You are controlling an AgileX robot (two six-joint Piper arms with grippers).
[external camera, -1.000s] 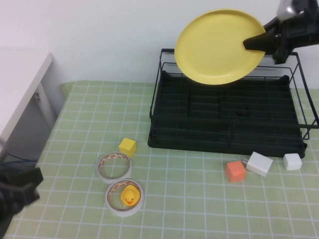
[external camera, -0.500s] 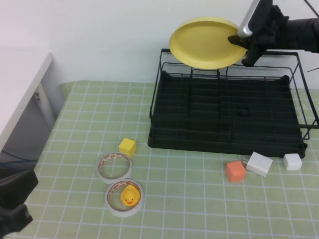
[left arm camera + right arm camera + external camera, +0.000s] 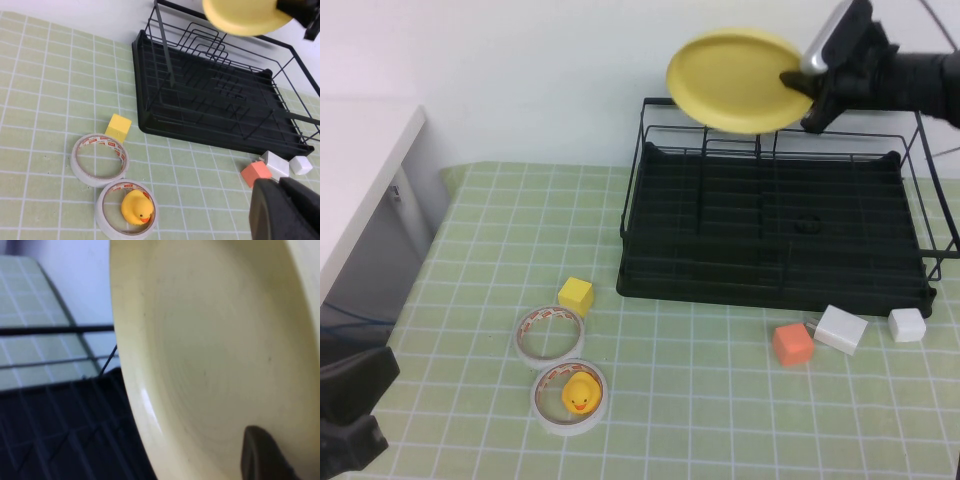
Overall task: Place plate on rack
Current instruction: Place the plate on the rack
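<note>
Since the earlier frame, the plate [image 3: 735, 80] has flattened out and drifted slightly left above the rack's [image 3: 775, 225] back rail. Right hand [image 3: 803, 95] is clamped on its rim, holding it airborne. Left hand [image 3: 350, 410] is raised high above the tabletop's [image 3: 720, 400] near-left corner; it is clenched shut, holding nothing.

plate [image 3: 735, 80] held by right gripper [image 3: 803, 95] above rack [image 3: 775, 230] rear rail, left gripper [image 3: 350, 410] near-left table corner
</note>
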